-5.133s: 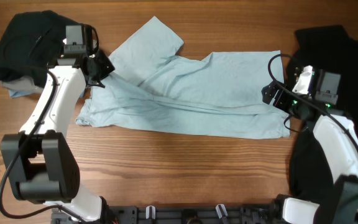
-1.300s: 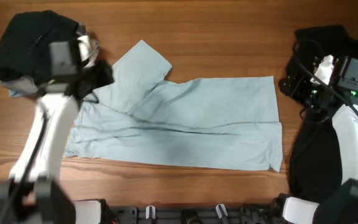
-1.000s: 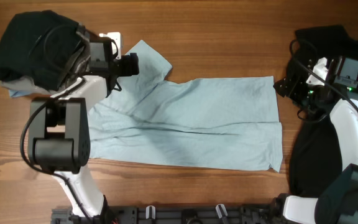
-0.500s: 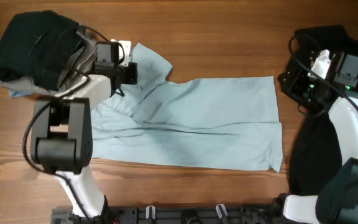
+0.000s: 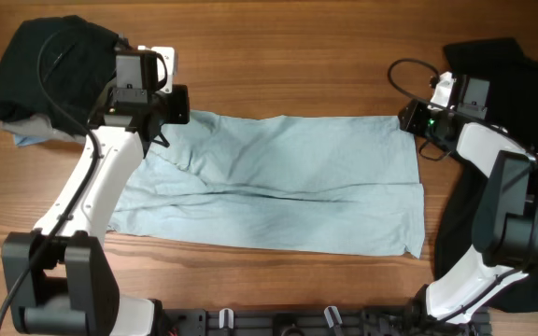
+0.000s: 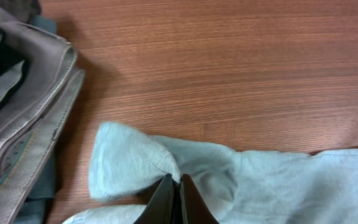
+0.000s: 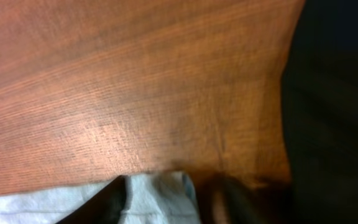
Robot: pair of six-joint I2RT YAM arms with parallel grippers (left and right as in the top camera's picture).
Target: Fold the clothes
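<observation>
The pale light-blue T-shirt (image 5: 288, 182) lies spread across the middle of the table. My left gripper (image 5: 177, 105) is at its top left corner. In the left wrist view this gripper (image 6: 174, 185) is shut on a bunched fold of the blue fabric (image 6: 135, 165). My right gripper (image 5: 407, 117) is at the shirt's top right corner. In the right wrist view that gripper (image 7: 166, 202) has its jaws apart, and the shirt's corner (image 7: 160, 190) lies between them, blurred.
A heap of black and grey clothes (image 5: 45, 65) sits at the far left, close beside the left gripper, and shows as stacked grey folds (image 6: 17, 99). A large black shirt (image 5: 521, 84) covers the right edge, dark in the right wrist view (image 7: 334, 112). Bare wood lies behind the shirt.
The left gripper shut on the raised sleeve and drew it back left, so the sleeve no longer sticks up. The right gripper moved left onto the top right corner, its jaws narrowing.
</observation>
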